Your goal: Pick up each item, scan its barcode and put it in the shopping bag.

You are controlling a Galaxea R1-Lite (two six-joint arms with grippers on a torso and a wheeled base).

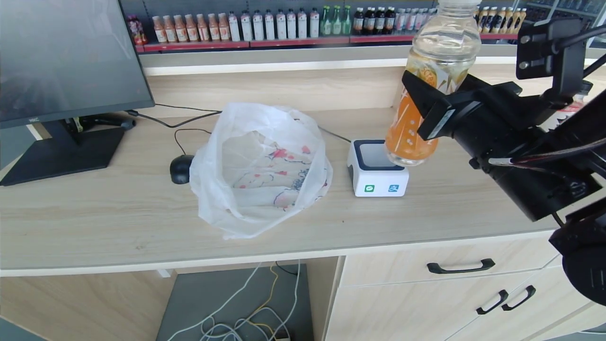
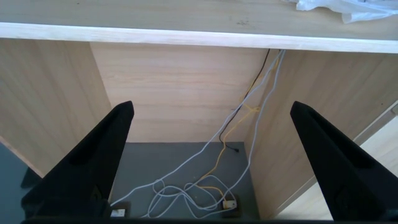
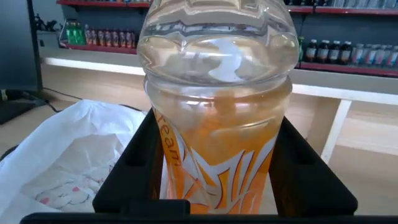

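Observation:
My right gripper [image 1: 426, 106] is shut on an orange drink bottle [image 1: 428, 90] with a clear top, held upright in the air. The bottle's base hangs well above the height of the white barcode scanner [image 1: 376, 173] on the counter. In the right wrist view the bottle [image 3: 217, 124] stands between the black fingers [image 3: 134, 168]. The white plastic shopping bag [image 1: 260, 166] lies open on the counter left of the scanner, and its edge shows as the bag [image 3: 68, 155] beside the bottle. My left gripper [image 2: 211, 162] hangs open above the counter edge, holding nothing.
A monitor [image 1: 66, 61] stands at the counter's far left, and a black mouse [image 1: 181, 168] lies beside the bag. Cables [image 2: 205, 186] lie on the floor under the counter. Drawers with black handles [image 1: 460, 268] sit below at right. Shelves of bottles [image 1: 284, 23] line the back.

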